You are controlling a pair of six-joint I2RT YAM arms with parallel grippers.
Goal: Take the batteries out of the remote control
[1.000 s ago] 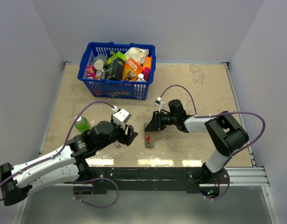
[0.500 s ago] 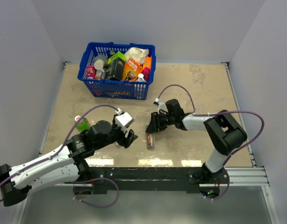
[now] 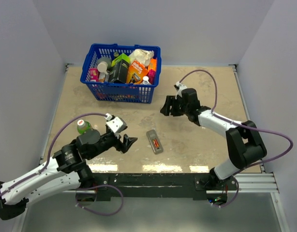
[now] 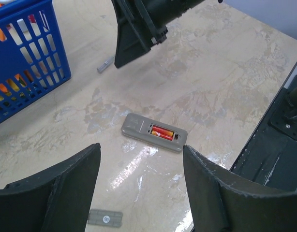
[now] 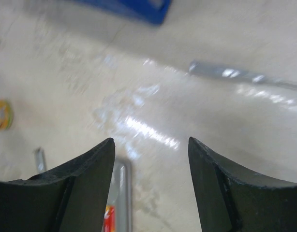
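I see the left gripper [image 4: 141, 151] and right gripper [image 5: 151, 141] with jaws spread, empty, while the slim grey remote control [image 4: 138, 126] lies back-up, glossy red-orange cylindrical batteries [image 4: 162, 132] in its recess.

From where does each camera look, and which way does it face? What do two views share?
Top external: above and behind the arm bases, facing down at the beige table; both arms, left tool and right tool, show.
Left wrist: on the left arm, facing down at the slim grey remote control, red-orange batteries in its recess; its black fingers and the right tool show.
Right wrist: on the right arm, facing down, blurred; its black fingers show.
Shared: both wrist views show the remote control and the thin grey stick.
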